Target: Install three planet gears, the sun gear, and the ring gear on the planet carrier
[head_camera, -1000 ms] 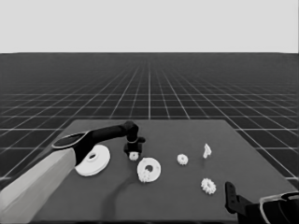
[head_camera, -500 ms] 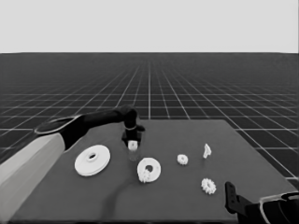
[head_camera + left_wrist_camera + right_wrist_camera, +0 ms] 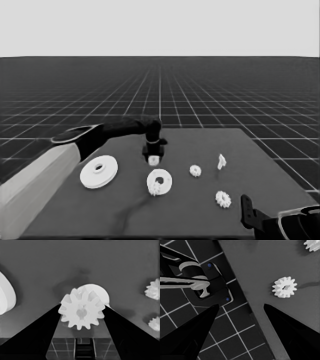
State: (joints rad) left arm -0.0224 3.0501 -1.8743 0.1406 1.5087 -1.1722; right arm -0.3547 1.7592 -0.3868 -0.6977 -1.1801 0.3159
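Left wrist view: gear [image 3: 81,312] pinched between left gripper [image 3: 81,315] fingers, off the table, just behind the smaller round part [image 3: 159,182], which already carries one gear [image 3: 157,189] at its near rim. Larger round part [image 3: 99,171] lies left of it; two gears [image 3: 195,171] [image 3: 223,199] and thin white piece [image 3: 221,161] right. Right gripper [image 3: 241,312] parked, spread, near right corner. Risk: teeth clash with seated gear, tilting the held one.

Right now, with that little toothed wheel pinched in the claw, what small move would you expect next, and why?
Probably a short carry toward the smaller round part, then a lowering. The left claw grips a small gear between both fingers, above the table and just behind that part, which already seems to bear one gear at its near edge. The right claw waits at the table's near right corner.
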